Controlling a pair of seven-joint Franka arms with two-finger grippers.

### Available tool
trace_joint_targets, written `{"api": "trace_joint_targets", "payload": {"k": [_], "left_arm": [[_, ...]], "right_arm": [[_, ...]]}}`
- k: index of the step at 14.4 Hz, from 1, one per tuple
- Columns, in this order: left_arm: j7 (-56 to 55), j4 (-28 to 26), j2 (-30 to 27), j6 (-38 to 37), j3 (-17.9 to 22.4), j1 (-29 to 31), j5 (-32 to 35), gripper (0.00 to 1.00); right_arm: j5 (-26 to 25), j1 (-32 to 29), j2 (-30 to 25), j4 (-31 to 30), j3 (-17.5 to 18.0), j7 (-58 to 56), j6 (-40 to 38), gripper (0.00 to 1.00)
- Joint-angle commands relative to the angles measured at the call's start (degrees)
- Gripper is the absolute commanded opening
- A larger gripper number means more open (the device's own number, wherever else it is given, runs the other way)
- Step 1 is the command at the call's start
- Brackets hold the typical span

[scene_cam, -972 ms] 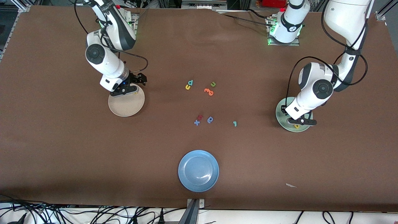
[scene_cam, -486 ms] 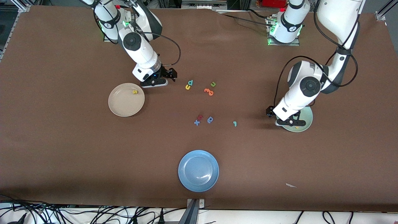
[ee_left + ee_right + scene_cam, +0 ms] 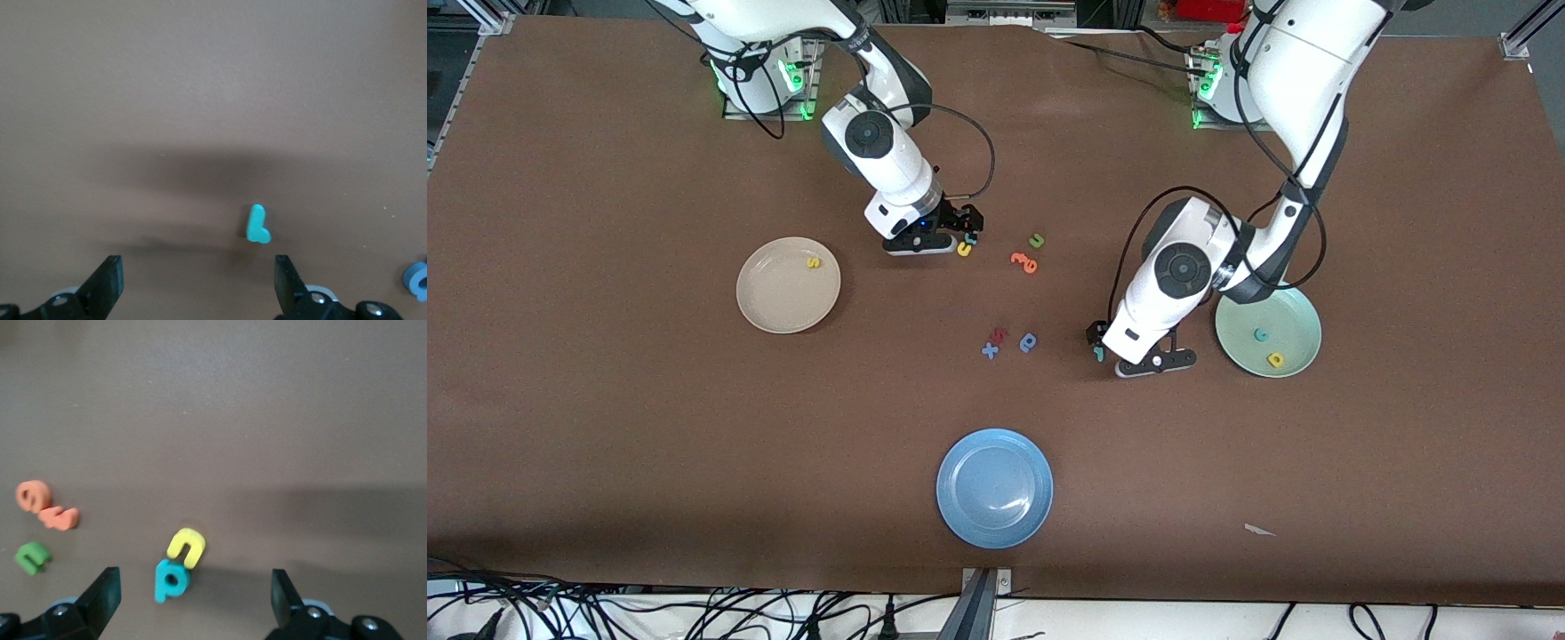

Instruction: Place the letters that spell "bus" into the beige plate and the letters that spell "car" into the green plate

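The beige plate (image 3: 769, 302) holds a yellow "s" (image 3: 813, 262). On the green plate (image 3: 1294, 320) lie a teal "c" (image 3: 1260, 335) and a yellow "a" (image 3: 1276, 360). My right gripper (image 3: 967, 229) (image 3: 193, 603) hangs open low over the yellow "u" (image 3: 964, 251) (image 3: 186, 547) and teal "b" (image 3: 171, 579), which touch each other. Between its fingertips sits the "b". My left gripper (image 3: 1097, 341) (image 3: 198, 287) is open just over the thin teal "r" (image 3: 1099, 355) (image 3: 257, 225), which lies flat on the table a little ahead of the fingertips.
An orange letter (image 3: 1024, 262) and a green "u" (image 3: 1037, 240) lie beside the right gripper. A blue "x" (image 3: 990, 351), a red letter (image 3: 1000, 334) and a darker blue round letter (image 3: 1029, 341) sit mid-table. A bright blue plate (image 3: 994, 488) is nearest the front camera.
Both arms swung from their plates toward the table's middle. The left gripper opened and left the teal "c" in the green plate. The right gripper left the "s" in the beige plate.
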Motion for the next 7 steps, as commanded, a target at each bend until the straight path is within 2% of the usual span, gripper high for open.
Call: {"api": "trace_joint_targets", "payload": {"k": [1,4,5,7], "left_arm": [[-3.6,7.8,3.8,-5.5,0.4,-0.7,2.2,1.00],[-4.6,8.0,5.2,-5.5,0.4,-1.4,1.9,0.96],[-5.3,8.1,5.8,-5.5,0.4,-1.5,2.0,0.94],[-5.6,8.1,6.0,-5.5,0.4,-1.6,2.1,0.89]], "right_arm": [[-1.7,1.7,3.5,3.7,-1.4,2.0,-0.3,1.00],[-1.9,3.0,4.2,7.5,-1.4,5.8,-6.9,1.00],[-2.1,4.3,4.7,9.1,-1.5,6.3,-8.8,0.95],[-6.3,6.4,6.9,10.1,-2.8,9.7,-8.7,0.93]]}}
